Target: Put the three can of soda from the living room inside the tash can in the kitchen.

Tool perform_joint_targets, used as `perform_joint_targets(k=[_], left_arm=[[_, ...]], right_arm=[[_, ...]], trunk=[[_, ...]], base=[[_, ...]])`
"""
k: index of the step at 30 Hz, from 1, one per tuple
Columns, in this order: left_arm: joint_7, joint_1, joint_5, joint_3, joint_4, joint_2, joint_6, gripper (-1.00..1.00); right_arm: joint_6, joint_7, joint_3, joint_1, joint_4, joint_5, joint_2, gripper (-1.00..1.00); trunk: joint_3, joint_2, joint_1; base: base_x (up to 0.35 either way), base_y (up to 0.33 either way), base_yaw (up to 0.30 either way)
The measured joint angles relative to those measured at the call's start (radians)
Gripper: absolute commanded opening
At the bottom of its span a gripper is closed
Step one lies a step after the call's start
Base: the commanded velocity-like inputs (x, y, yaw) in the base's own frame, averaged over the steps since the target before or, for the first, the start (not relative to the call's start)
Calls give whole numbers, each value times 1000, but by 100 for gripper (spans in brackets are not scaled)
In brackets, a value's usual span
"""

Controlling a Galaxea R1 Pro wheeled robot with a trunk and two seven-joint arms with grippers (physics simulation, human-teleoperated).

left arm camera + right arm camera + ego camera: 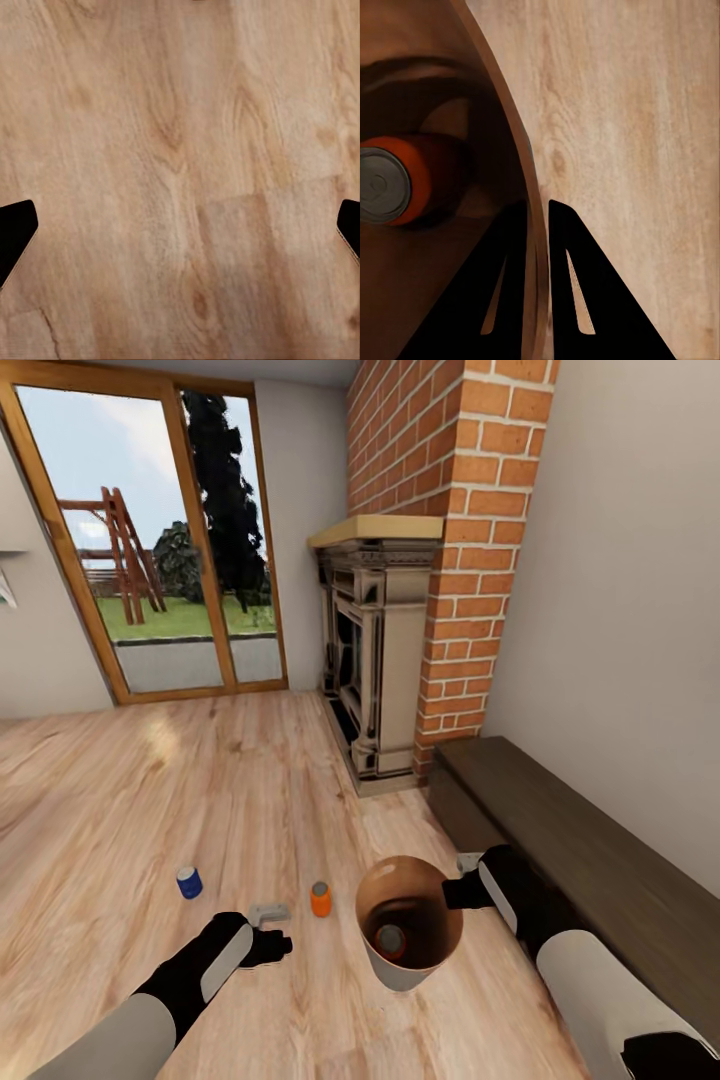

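Light wood plank floor (150, 780) running far to wood-framed glass doors (150, 540), with a red brick fireplace (400, 590) at the far right and a dark low bench (590, 850) along the right wall. Near right, tash can (408, 925) pinched by its rim wall in the right pincer (537, 232), jaws nearly closed on it, one orange can (394, 184) lying inside. Left of the bin, standing on the floor: a second orange can (320, 898), then a dark blue can (189, 882) further left, three cans counted; left pincer (272, 928) just near-left of the standing orange one, spread wide and holding nothing.

Can (390, 187) in bin (510, 150) partly cut off; labels perhaps unreadable.
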Motion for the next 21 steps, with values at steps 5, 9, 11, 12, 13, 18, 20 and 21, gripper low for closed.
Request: perform_joint_targets(k=[5,9,11,12,13,18,20,21], left_arm=[[0,0,0,0,0,0,0,100],[0,0,0,0,0,0,0,100],[0,0,0,0,0,0,0,100],[0,0,0,0,0,0,0,100],[0,0,0,0,0,0,0,100],[0,0,0,0,0,-1,0,100],[0,0,0,0,0,-1,0,100],[0,0,0,0,0,-1,0,100]], right_arm=[[0,0,0,0,0,1,0,-100],[0,0,0,0,0,0,0,-100],[0,0,0,0,0,0,0,-100],[0,0,0,0,0,0,0,-100],[0,0,0,0,0,0,0,-100],[0,0,0,0,0,1,1,-100],[0,0,0,0,0,0,1,-100],[0,0,0,0,0,0,1,-100]], trunk=[[0,0,0],[0,0,0],[0,0,0],[0,0,0],[0,0,0],[0,0,0],[0,0,0],[0,0,0]], base=[[346,0,0],[346,0,0],[346,0,0],[345,0,0],[345,0,0],[345,0,0],[345,0,0],[345,0,0]])
